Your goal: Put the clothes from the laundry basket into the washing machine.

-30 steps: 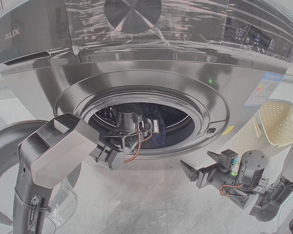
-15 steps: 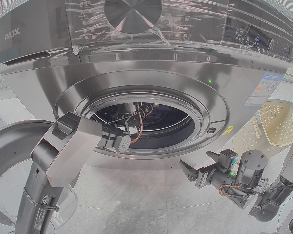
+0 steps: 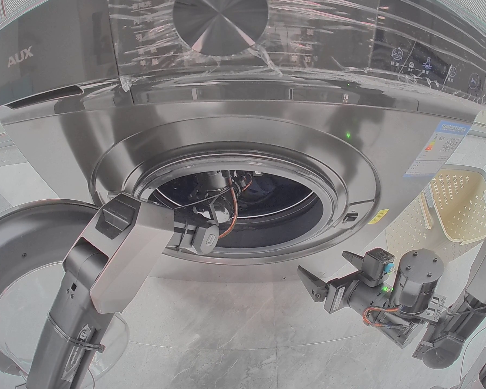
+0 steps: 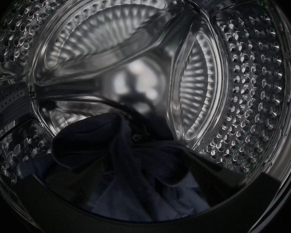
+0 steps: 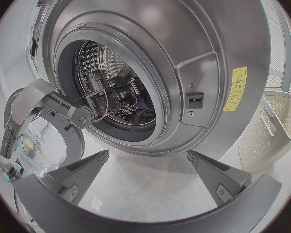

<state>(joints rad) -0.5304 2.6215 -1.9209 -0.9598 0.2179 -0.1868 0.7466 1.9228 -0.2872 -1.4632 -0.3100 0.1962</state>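
Note:
The washing machine [image 3: 362,152] stands with its round opening facing me. A dark navy garment [image 4: 126,165] lies bunched on the floor of the shiny perforated drum [image 4: 249,81]; a bit of it also shows as dark cloth [image 5: 145,105] behind the door rim. My left gripper [image 5: 135,89] is inside the drum, above the garment, with the left forearm [image 3: 129,239] crossing the door rim. Low in front of the machine, right of the opening, my right gripper [image 3: 324,263] is open and holds nothing; its fingers [image 5: 84,172] frame the floor below the opening.
The cream perforated laundry basket [image 3: 459,206] stands at the right beside the machine, also seen as a basket [image 5: 274,127] by the yellow warning label. The machine's round door [image 3: 16,255] hangs open at the left. Grey tiled floor [image 3: 243,325] lies in front.
My left arm has pushed farther into the drum and its wrist has risen behind the door rim. The dark cloth seen at the opening is now deeper inside. The right arm has kept still.

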